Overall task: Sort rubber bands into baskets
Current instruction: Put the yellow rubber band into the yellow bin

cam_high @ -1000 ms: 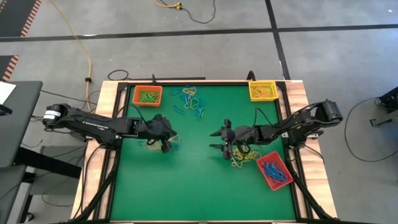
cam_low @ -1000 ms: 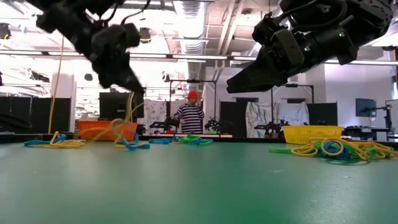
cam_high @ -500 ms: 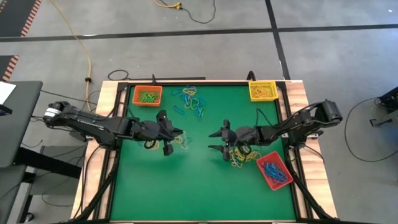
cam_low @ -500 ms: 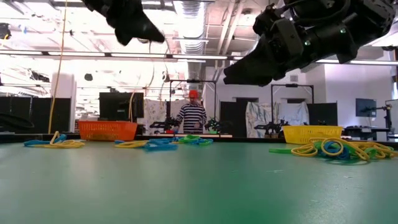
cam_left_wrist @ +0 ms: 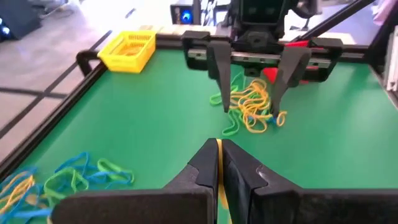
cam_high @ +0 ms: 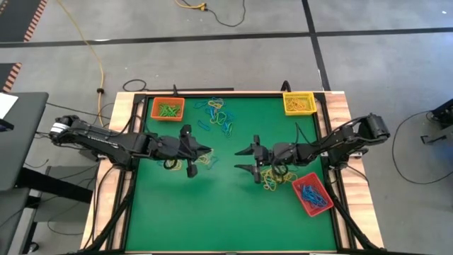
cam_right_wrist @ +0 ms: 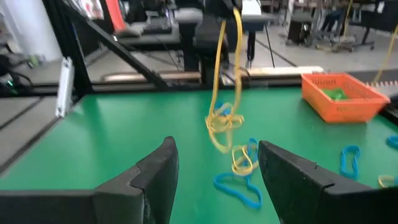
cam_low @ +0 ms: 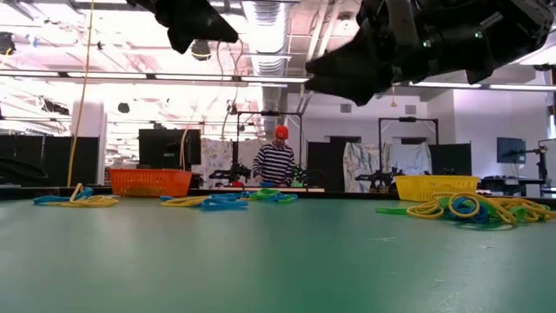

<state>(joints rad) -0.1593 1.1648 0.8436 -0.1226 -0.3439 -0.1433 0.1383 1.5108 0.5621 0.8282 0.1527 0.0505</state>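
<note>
- High view: left tool (cam_high: 200,156) clenched on thin yellow rubber bands (cam_right_wrist: 219,127), lifted clear of the green counter (cam_high: 219,205), likely bound for the far-right yellow plastic basket (cam_high: 299,103).
- Right tool (cam_high: 244,159) hangs released above the mixed band pile (cam_high: 276,177).

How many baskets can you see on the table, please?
3: the orange basket at the far left corner, the yellow basket at the far right corner, and the red basket near the right edge, closer to the front. None seems hidden.

The high view looks straight down on my green table (cam_high: 226,205). The low view sits at tabletop level, facing the room. My 2 wrist cameras face each other across it.
</note>
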